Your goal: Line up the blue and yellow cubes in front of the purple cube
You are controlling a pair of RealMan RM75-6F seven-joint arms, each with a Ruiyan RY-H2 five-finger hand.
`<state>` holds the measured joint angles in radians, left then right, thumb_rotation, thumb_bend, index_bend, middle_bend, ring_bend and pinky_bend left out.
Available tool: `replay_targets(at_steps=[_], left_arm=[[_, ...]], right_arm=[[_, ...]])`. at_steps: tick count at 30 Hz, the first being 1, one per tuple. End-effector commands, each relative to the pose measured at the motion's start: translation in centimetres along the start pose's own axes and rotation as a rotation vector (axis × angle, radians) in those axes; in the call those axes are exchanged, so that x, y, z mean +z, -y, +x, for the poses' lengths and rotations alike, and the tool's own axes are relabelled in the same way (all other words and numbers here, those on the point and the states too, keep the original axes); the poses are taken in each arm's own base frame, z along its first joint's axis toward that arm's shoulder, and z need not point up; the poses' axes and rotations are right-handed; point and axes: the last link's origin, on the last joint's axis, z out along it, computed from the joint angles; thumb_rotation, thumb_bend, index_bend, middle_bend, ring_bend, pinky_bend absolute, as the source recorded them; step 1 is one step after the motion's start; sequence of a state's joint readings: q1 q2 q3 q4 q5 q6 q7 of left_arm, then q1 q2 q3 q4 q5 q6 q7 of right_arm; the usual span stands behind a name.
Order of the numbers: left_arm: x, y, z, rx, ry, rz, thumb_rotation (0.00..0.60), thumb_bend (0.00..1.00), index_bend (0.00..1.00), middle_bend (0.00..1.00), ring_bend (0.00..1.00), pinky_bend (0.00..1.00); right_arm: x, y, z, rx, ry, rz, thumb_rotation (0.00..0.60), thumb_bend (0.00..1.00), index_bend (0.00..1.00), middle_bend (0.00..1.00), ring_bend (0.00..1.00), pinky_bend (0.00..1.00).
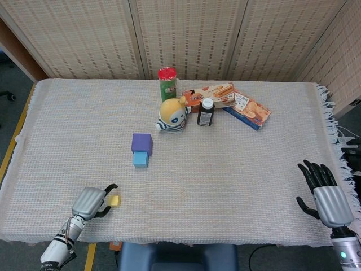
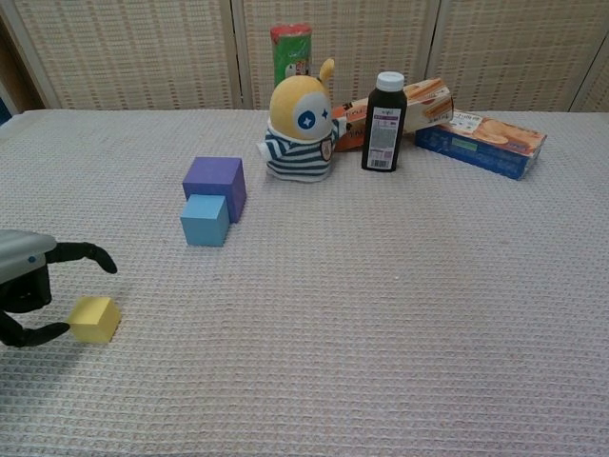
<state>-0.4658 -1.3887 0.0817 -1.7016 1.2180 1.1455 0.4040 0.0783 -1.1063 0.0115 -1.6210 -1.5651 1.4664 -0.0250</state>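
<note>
The purple cube stands left of the table's middle. Touching its front side is the smaller blue cube. The yellow cube lies alone near the front left edge. My left hand sits just left of the yellow cube, fingers apart, one fingertip close to the cube's left side, holding nothing. My right hand hovers at the front right corner with spread fingers; it shows only in the head view.
At the back stand a striped plush toy, a green can, a dark bottle and two snack boxes. The cloth's front edge runs right below both hands.
</note>
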Motion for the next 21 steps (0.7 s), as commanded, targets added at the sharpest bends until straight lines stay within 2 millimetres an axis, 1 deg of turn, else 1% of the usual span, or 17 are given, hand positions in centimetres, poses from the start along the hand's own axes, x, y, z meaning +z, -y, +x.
replay_targets(at_steps=[1,9,11,15,21], left_arm=[[0.1,-0.3,-0.6,-0.002,-0.003,-0.003,0.600,0.36,0.25,1.00,1.00,1.00],[0.8,-0.5,-1.1,-0.013,-0.014,-0.002,0.600,0.36,0.28,1.00,1.00,1.00],[0.9,-0.4,-1.3,-0.008,-0.023,0.002,0.600,0.36,0.31,1.00,1.00,1.00],[1.1,-0.5,-1.6,-0.018,-0.031,0.001,0.600,0.35,0.39,1.00,1.00,1.00],[1.4,-0.5,-1.8,-0.010,-0.039,-0.003,0.600,0.36,0.46,1.00,1.00,1.00]], right_arm=[[0.0,-0.1,0.0,-0.004,-0.007,-0.005,0.600,0.07,0.00,0.00,0.00,0.00],[0.0,-0.1,0.1,-0.002,-0.004,-0.004,0.600,0.07,0.00,0.00,0.00,0.00],[0.0,-0.1,0.1,-0.002,-0.002,-0.004,0.600,0.07,0.00,0.00,0.00,0.00],[0.0,-0.2,0.1,-0.003,-0.005,-0.008,0.600,0.07,0.00,0.00,0.00,0.00],[0.1,-0.1,0.0,-0.004,-0.001,-0.010,0.600,0.07,0.00,0.00,0.00,0.00]])
